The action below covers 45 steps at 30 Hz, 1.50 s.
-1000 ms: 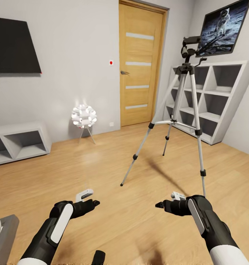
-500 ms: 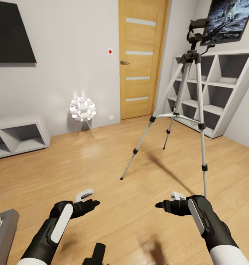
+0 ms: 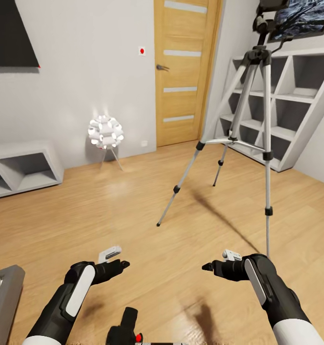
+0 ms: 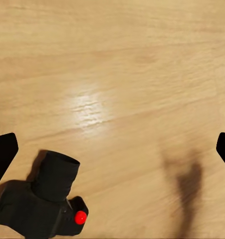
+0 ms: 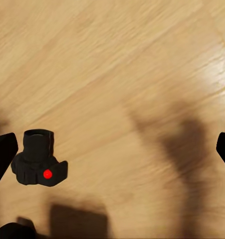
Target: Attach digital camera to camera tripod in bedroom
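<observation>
Low shelf point(image 3: 23, 167): grey, against the wall, far left of the camera tripod.
Globe lamp point(image 3: 106, 132): small white cluster on thin legs, left of the camera tripod and near the wall; not the target.
Left gripper point(image 3: 118, 264): held low over the wooden floor point(image 3: 133, 215), well short of the camera tripod's feet; in the left wrist view its black fingertips point(image 4: 3, 152) sit at opposite edges with bare floor between them, so it is spread wide and holds nothing.
Digital camera point(image 3: 126, 328): black, red dot showing, lying on the floor between the two arms and much nearer the robot than the camera tripod is; seen from above in the left wrist view point(image 4: 42, 204) and the right wrist view point(image 5: 38, 162).
Door point(image 3: 183, 72): wooden, shut, just left of the camera tripod.
Camera tripod point(image 3: 250, 124): standing on three spread silver legs in front of the grey cube shelves point(image 3: 296, 110); its black head point(image 3: 267, 19) is cut off by the frame's top.
Right gripper point(image 3: 208, 266): level with the left one, also well short of the tripod; fingers wide apart, empty.
Risk: the camera lies very close to the robot's base, so a low reach could nudge or tip it instead of closing on it.
Risk: the tripod's legs splay wide and its head sits high; an arm or the base brushing a leg could probably topple it.
</observation>
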Motion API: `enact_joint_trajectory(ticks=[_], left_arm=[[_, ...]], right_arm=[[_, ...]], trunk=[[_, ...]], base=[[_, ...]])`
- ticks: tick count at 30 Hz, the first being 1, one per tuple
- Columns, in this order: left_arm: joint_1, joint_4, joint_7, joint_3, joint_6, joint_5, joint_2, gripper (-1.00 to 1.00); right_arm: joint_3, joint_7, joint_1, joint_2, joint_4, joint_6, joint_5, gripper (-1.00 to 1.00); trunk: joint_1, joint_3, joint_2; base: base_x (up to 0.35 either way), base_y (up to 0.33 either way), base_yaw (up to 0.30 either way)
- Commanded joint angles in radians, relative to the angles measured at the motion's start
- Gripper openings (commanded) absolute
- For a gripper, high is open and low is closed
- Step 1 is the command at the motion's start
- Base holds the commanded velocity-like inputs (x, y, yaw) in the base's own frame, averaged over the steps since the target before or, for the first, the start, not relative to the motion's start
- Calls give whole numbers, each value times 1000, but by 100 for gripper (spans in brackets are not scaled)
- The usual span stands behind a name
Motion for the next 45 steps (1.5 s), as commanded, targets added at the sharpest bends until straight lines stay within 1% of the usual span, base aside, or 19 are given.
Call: enact_joint_trajectory(ticks=[1, 25, 30, 35, 45], left_arm=[[0, -1, 10, -1, 3, 11, 0, 100], [0, -2, 10, -1, 3, 11, 2, 100], [-1, -30, 10, -4, 3, 11, 3, 100], [0, -63, 10, -7, 4, 10, 6, 100], [0, -75, 11, -6, 4, 8, 8, 100]], right_arm=[[-1, 0, -1, 0, -1, 5, -4, 100], [-1, 0, -1, 0, -5, 5, -3, 100], [-1, 2, -1, -1, -13, 5, -4, 100], [-1, 18, -1, -1, -15, 5, -4, 100], [0, 28, -1, -2, -16, 5, -4, 100]], trunk=[[0, -5, -1], [11, -98, -6], [13, -117, -7], [15, -136, -9], [20, -175, -11]], base=[[0, 0, 0], [0, 0, 0], [0, 0, 0], [0, 0, 0], [0, 0, 0]])
